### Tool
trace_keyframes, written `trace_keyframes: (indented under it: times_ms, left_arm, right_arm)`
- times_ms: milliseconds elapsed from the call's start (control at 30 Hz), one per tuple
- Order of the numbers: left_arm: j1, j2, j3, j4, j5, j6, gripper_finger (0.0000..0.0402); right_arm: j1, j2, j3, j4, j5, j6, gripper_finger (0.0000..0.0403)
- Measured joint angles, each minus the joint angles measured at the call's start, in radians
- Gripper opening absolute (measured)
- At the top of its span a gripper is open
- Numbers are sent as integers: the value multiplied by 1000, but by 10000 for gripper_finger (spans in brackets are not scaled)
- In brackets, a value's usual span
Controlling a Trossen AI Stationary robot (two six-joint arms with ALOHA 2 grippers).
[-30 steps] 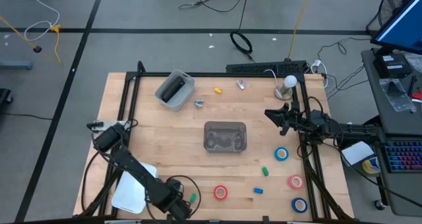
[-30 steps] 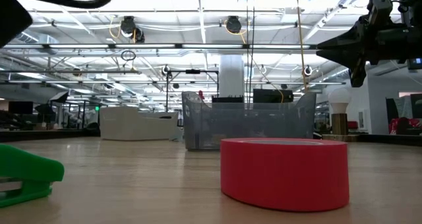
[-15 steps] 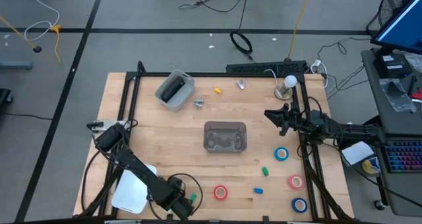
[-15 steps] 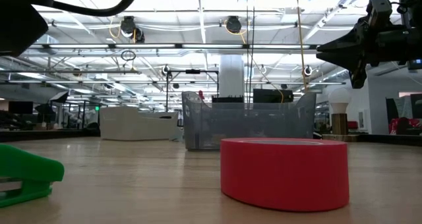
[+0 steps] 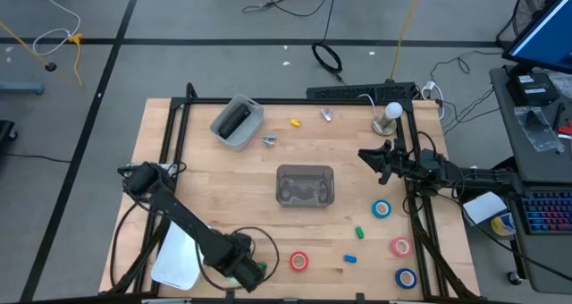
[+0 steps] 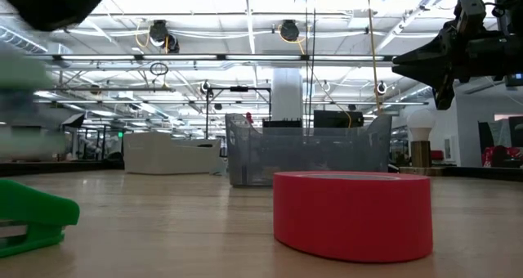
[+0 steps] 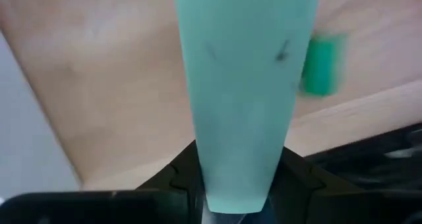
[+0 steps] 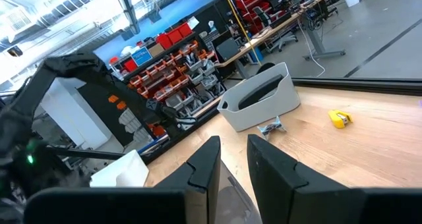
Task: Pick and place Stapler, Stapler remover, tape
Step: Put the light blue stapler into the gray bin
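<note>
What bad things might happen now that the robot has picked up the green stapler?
The left gripper holds the stapler only by one end, so it might tip or slip out. It hangs near the table's front edge, so a drop could land off the table. A small green piece lies just beside it and might get bumped.

Left tool (image 5: 246,270) low, clamped; right tool (image 5: 365,155) raised, fingers near-closed.
</note>
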Motion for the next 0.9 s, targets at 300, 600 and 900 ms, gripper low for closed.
trace_keyframes:
  times_ms: [300, 600, 900]
  left_arm:
    - [94, -231, 0, -132, -489, 68, 122]
    - [326, -332, 1, -197, -650, 480, 122]
    - [660, -330, 1, -158, -614, 953, 122]
  right_arm:
    - [0, 0, 0, -2, 0, 0, 70]
    - [0, 0, 0, -6, 0, 0, 70]
    - [0, 0, 0, -6, 0, 4, 70]
